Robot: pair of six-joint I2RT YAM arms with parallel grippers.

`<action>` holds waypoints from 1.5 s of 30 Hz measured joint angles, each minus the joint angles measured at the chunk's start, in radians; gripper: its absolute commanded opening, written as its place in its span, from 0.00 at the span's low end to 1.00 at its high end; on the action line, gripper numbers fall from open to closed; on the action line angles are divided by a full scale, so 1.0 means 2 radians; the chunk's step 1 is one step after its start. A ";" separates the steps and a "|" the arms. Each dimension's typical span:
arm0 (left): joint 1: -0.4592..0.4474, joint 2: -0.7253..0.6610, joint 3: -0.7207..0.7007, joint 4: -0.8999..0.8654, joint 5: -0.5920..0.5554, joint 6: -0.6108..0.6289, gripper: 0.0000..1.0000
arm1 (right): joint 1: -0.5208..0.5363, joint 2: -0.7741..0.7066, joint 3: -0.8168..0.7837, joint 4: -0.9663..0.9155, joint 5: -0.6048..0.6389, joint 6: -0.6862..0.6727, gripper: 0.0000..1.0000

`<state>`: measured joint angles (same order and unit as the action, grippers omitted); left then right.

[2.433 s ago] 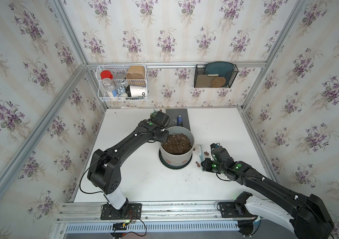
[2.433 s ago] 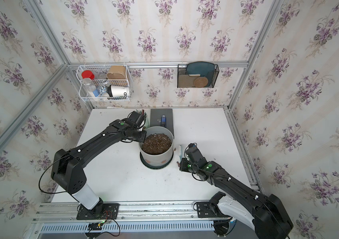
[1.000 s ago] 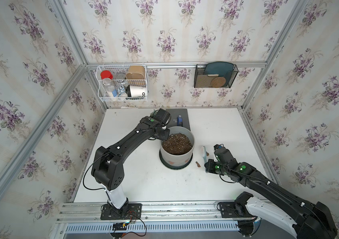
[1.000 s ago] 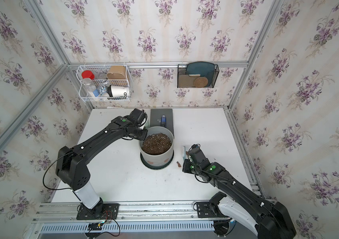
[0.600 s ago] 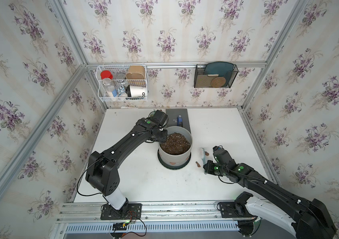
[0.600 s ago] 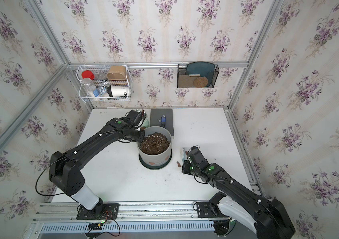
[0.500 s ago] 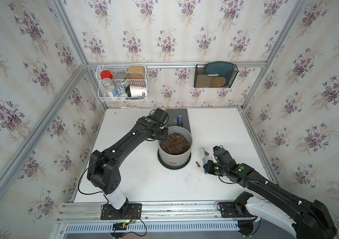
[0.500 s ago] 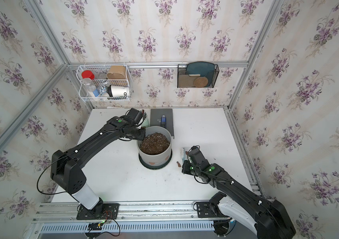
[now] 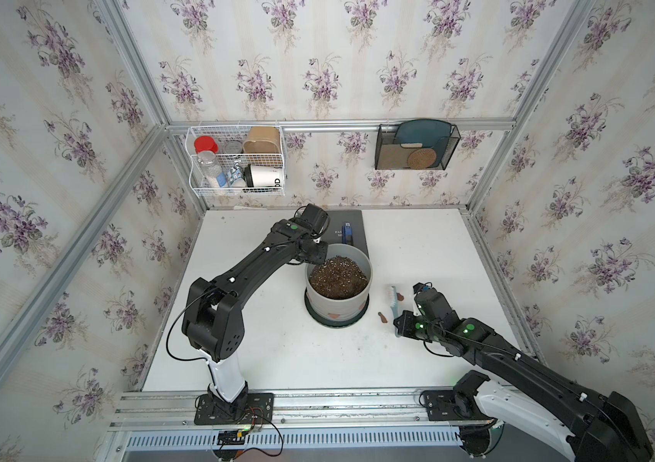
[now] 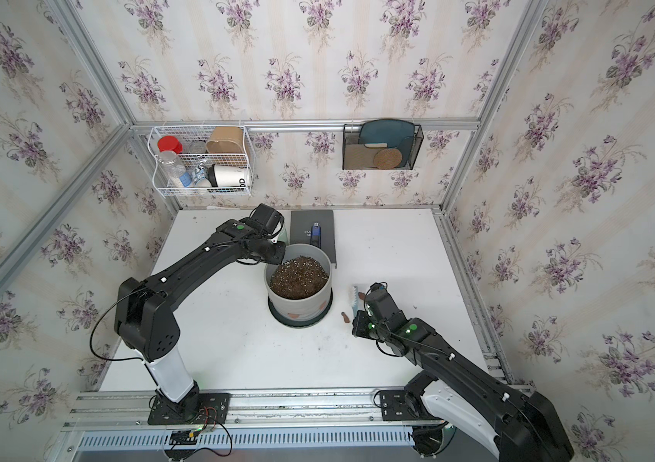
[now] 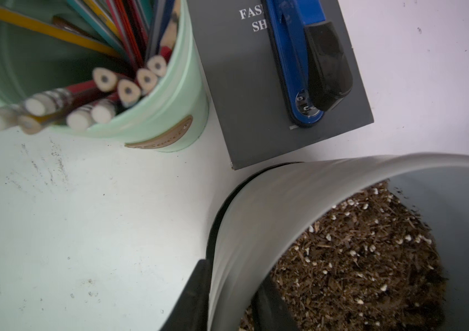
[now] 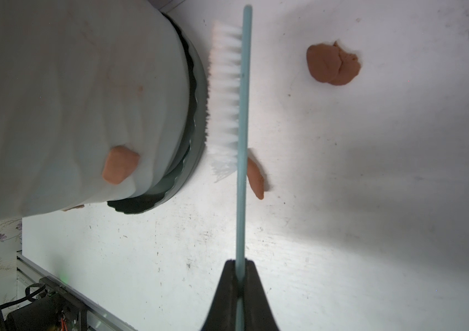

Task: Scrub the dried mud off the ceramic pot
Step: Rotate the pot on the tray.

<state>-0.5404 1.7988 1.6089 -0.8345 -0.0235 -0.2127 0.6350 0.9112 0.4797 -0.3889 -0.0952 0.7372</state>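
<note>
The ceramic pot [image 9: 337,304] [image 10: 297,306], light grey and full of dark soil, stands on a black saucer mid-table. My left gripper [image 9: 315,260] [image 11: 233,275] is closing on its far rim, with one finger outside the wall and one inside. Dried mud [image 12: 119,167] [image 9: 333,315] sticks low on the pot's wall. Loose mud flakes [image 12: 332,64] [image 9: 382,317] lie on the table to its right. My right gripper [image 12: 238,262] [image 10: 357,324] is shut on the handle of a pale blue brush [image 12: 229,94] [image 9: 392,298]. The white bristles face the pot, close to the saucer.
A mint-green cup of pencils [image 11: 141,120] stands just behind the pot. Beside it lies a dark book [image 11: 241,100] with a blue stapler [image 11: 307,71] on it. On the back wall hang a wire basket [image 9: 237,160] and a black holder [image 9: 415,148].
The pot has shifted a little to the left with my left gripper at its rim. My right gripper has held the brush almost still, just right of the pot.
</note>
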 measured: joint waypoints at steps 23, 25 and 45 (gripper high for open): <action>0.005 0.010 0.014 -0.003 0.032 -0.013 0.38 | 0.000 0.020 -0.012 0.024 -0.023 0.020 0.00; 0.005 0.013 0.015 0.000 0.030 -0.011 0.34 | 0.000 0.020 -0.016 0.024 -0.023 0.020 0.00; 0.004 -0.036 -0.056 0.010 0.016 -0.032 0.02 | 0.000 0.053 0.003 0.026 -0.005 0.008 0.00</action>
<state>-0.5323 1.7267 1.4967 -0.8154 0.0086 -0.2760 0.6346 1.0168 0.4862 -0.3370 -0.1059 0.7528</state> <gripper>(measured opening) 0.142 0.086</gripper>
